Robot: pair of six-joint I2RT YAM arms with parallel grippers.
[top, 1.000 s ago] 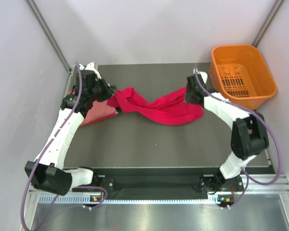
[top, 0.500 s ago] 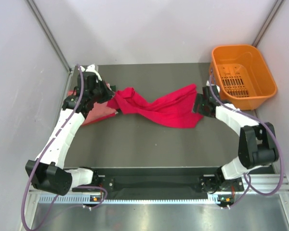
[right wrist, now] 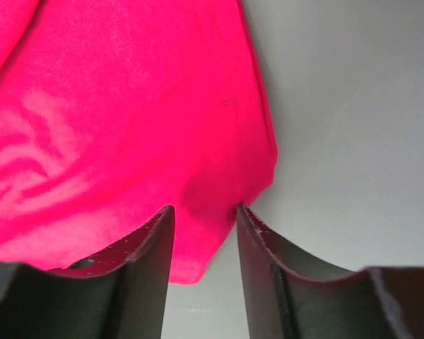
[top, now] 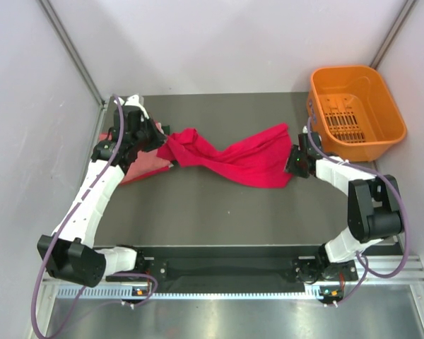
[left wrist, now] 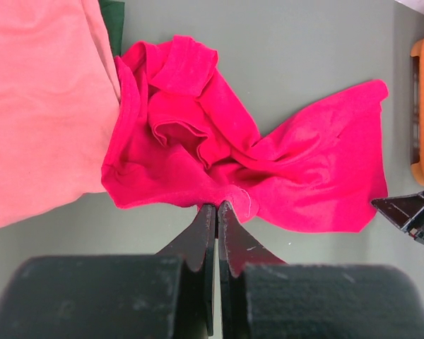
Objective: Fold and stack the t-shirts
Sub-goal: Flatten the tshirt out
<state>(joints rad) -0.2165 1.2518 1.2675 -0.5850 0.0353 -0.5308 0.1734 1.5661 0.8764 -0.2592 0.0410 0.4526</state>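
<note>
The crimson red t-shirt (top: 226, 157) lies twisted across the middle of the table. My left gripper (left wrist: 217, 207) is shut on the hem of the red t-shirt (left wrist: 198, 141) at its left end, and in the top view the left gripper (top: 162, 141) sits there too. My right gripper (right wrist: 205, 212) is low at the shirt's right corner, open, with the corner of the red t-shirt (right wrist: 127, 106) lying between its fingers, not pinched. A salmon pink t-shirt (left wrist: 35, 106) lies flat at the left, with a dark green one (left wrist: 113, 18) peeking out beneath it.
The orange plastic basket (top: 353, 106) stands at the back right corner, close behind the right arm. The pink t-shirt (top: 145, 166) lies under the left arm near the table's left edge. White walls close in both sides.
The right gripper let go of the shirt's upper right part, swung out to the right, then came in low at the right corner. The shirt's right end spread flatter. The left gripper held still.
</note>
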